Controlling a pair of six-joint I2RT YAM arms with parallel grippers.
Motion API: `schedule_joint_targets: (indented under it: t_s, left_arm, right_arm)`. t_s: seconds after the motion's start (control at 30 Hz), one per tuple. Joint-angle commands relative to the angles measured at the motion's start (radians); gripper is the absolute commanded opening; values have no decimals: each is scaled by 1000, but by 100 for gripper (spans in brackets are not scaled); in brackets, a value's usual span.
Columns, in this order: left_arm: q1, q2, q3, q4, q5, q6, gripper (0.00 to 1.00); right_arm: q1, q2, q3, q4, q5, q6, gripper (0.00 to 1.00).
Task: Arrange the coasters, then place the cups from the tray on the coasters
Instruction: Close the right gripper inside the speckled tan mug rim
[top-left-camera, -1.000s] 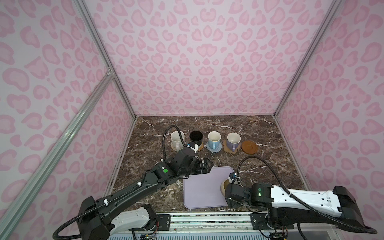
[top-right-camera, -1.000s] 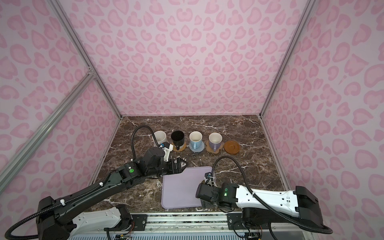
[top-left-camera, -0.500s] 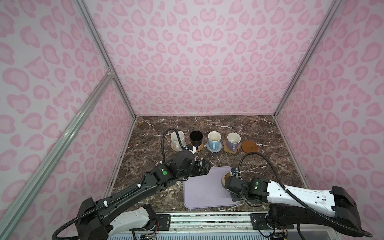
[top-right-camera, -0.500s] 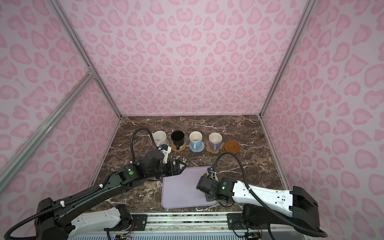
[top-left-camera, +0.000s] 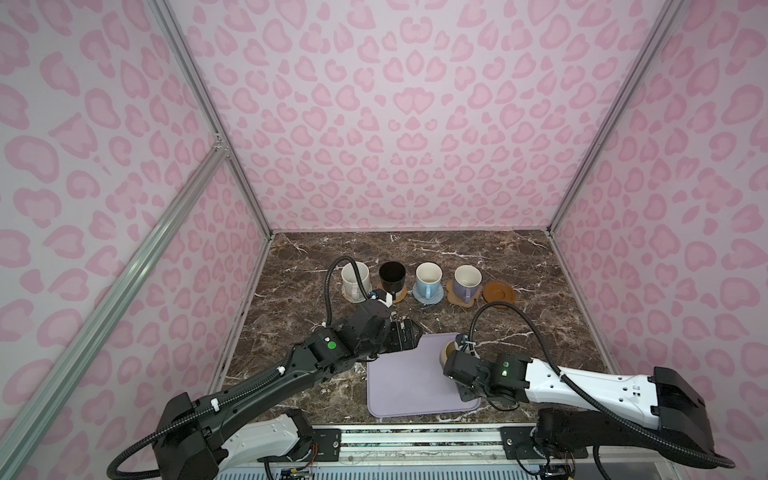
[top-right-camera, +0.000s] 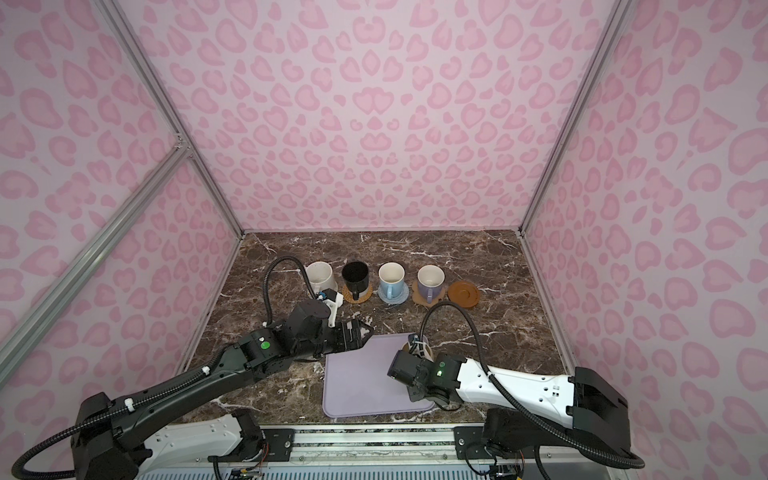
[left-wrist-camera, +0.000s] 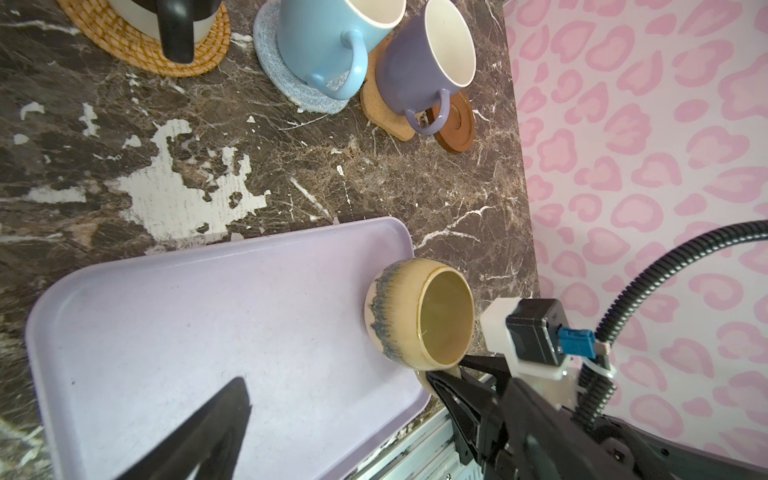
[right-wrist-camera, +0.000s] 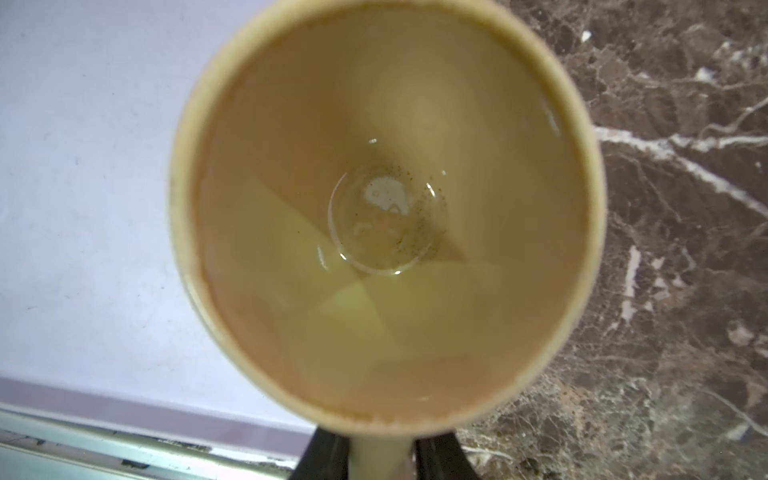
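Four mugs (top-left-camera: 428, 279) already sit on coasters (top-left-camera: 430, 296). Our right gripper (right-wrist-camera: 380, 453) has just closed on the handle of the last beige-yellow glazed mug (left-wrist-camera: 419, 316), at the 2 o'clock corner of the flat lavender tray (top-left-camera: 399, 386); our left gripper (top-right-camera: 358, 332) is apart. We may lift now.

In both top views the right arm's wrist covers most of the wide beige-yellow ceramic mug (top-left-camera: 448, 348) — only a sliver of rim shows. The right wrist view blurs it, and its handle runs off the frame edge between the right gripper's (right-wrist-camera: 382, 461) dark fingers. The left wrist view crops the black ceramic mug (left-wrist-camera: 176, 37) to handle and base, and the left gripper (top-left-camera: 409, 336) to two dark fingers (left-wrist-camera: 208, 428).
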Motion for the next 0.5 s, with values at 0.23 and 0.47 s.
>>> schedule_joint_targets:
  t_s: [0.23, 0.47]
  left_arm:
    - [0, 28, 17, 56, -22, -3, 98]
    - [0, 41, 44, 91, -36, 1, 98]
  right_arm:
    - [-22, 16, 42, 6, 41, -54, 8]
    - [-89, -23, 17, 48, -11, -91, 0]
